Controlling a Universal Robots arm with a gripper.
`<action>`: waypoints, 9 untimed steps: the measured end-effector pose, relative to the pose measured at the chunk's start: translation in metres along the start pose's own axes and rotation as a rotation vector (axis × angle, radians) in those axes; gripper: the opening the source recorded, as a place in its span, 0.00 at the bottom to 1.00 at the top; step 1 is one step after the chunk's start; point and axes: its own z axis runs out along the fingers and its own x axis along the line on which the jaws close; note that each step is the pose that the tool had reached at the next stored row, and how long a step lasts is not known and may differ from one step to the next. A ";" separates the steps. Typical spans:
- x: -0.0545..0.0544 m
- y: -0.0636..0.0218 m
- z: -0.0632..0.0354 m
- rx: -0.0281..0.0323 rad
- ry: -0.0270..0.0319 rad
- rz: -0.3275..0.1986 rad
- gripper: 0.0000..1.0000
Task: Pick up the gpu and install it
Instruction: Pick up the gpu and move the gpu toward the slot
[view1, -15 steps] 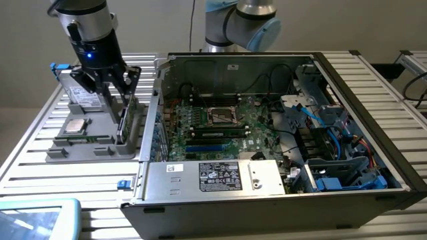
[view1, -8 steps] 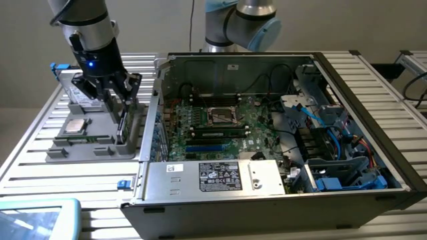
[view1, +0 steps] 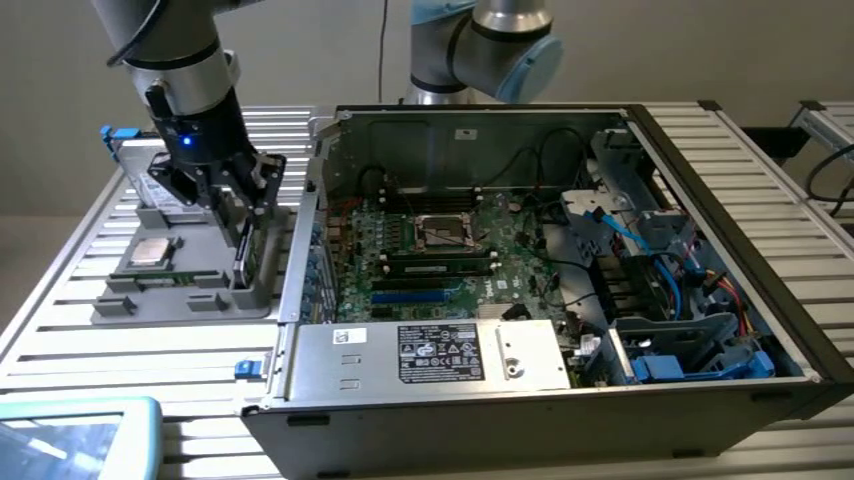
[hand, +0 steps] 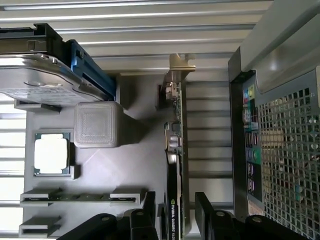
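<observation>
The gpu stands on its edge in a slot of the grey parts tray, a thin black card with its silvery bracket at the far end. My gripper is open and straddles the card's near end, one black finger on each side with small gaps to the card. In the exterior view my gripper hangs low over the tray at the exterior view's left, above the gpu. The open computer case lies beside the tray, with its motherboard exposed.
The tray also holds a silver hard drive with blue tabs, a processor chip and a green memory stick. The case's rear wall stands close beside the gpu. Blue slots sit on the motherboard. A second arm stands behind the case.
</observation>
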 end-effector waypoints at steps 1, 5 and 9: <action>0.000 -0.0001 0.0017 -0.0004 0.0001 0.000 0.46; 0.000 -0.0008 0.0089 -0.0059 0.0003 -0.002 0.52; -0.001 -0.0014 0.0149 -0.0186 0.0010 -0.006 0.52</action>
